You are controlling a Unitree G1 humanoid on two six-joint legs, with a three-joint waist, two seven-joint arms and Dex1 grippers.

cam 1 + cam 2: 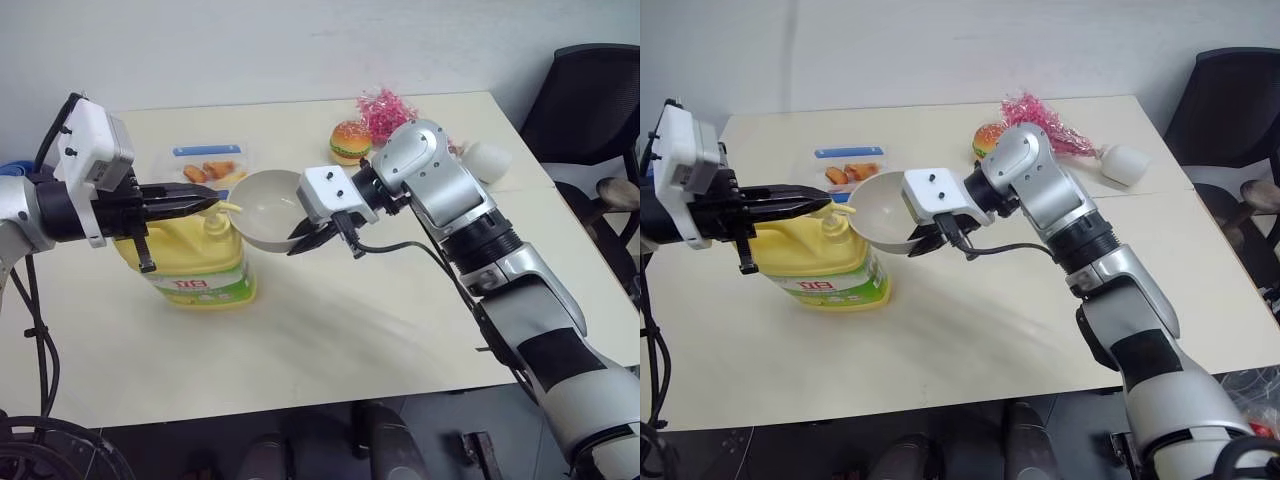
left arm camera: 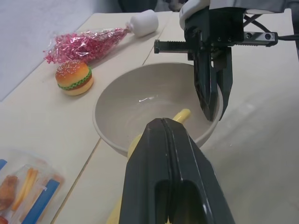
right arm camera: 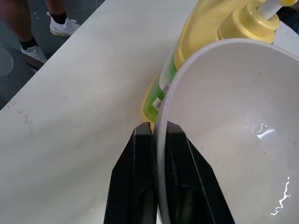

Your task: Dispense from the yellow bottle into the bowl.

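left arm comes in from 9 o'clock of the head view, forearm roughly level, wrist camera block on top, left gripper (image 1: 200, 205) pointing toward 3 o'clock with its two black fingers clenched together, nothing between them; the closed tips rest on or just over the pump top of the yellow bottle (image 1: 190, 265). the bottle stands upright on the table (image 1: 330, 340), left of centre, label facing the robot, its pale yellow spout reaching over the rim of the bowl (image 1: 268, 208). cannot tell whether the tips press the pump or only touch it. right arm reaches in from 5 o'clock, elbow bent, silver forearm rising toward 11 o'clock, wrist turned so the right gripper (image 1: 305, 238) points toward 9 o'clock and somewhat down. its fingers are pinched on the bowl's rim at the edge nearest 3 o'clock, one finger inside the wall, one outside, plain in the right wrist view. bowl is held off the table, tilted with its mouth toward the bottle, just beside the pump at about 3 o'clock of it. a small glint of liquid shows on the bowl's inner wall. at 12 o'clock of the bottle lies a clear food packet (image 1: 208, 166); toy burger (image 1: 350, 141), pink foil bundle (image 1: 385, 110) in a small white vase (image 1: 487, 160) toward 1 o'clock. black chair (image 1: 590, 100) beyond the table's right edge.
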